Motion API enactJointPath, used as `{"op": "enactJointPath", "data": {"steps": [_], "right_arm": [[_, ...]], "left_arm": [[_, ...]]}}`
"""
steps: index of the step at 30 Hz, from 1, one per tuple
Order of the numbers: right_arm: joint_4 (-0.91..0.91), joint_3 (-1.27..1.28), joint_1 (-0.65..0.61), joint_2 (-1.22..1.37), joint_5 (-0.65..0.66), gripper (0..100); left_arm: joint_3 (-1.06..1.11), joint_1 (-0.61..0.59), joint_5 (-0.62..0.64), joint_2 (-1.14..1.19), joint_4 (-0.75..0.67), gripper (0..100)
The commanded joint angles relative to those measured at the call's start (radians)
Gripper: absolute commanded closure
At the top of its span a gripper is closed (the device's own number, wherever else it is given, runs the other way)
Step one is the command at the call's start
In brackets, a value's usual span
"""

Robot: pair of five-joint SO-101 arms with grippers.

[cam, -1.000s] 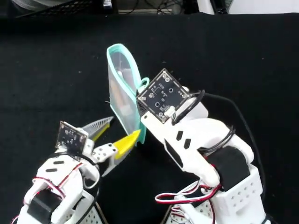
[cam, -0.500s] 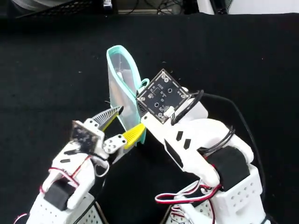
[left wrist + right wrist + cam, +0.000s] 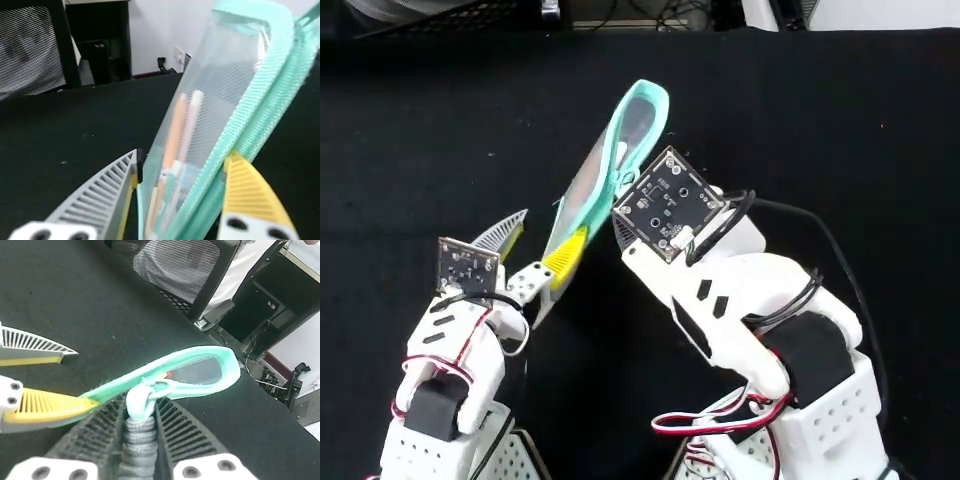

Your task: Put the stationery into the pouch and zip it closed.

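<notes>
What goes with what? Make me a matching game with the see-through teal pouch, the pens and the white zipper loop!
Things:
1. see-through teal mesh pouch
2. orange and pink pens
3. white zipper loop

Places:
A. pinched by the right arm's fingers
B. between the left arm's open fingers
C. inside the pouch

Pairs: 1-B, 2-C, 3-A

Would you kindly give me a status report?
Left end effector open, straddling pouch. Right end effector shut on zipper pull. Pens inside; far end unzipped.
</notes>
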Motion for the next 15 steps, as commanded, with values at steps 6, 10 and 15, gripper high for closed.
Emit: {"op": "enactJointPath", "data": {"steps": [6,10,15], "right_arm": [[-0.006,0.001,-0.064,-0.025,-0.035,98.7],[-0.008,0.015,-0.064,-0.025,-0.034,98.7],[-0.008,0.008,-0.064,-0.025,-0.034,98.7]], "left_arm": [[-0.269,0.176,-0.012,-0.008,0.293,72],[-0.341,0.225,-0.015,-0.008,0.342,72],[-0.289,0.268,-0.017,0.012,0.192,72]]}}
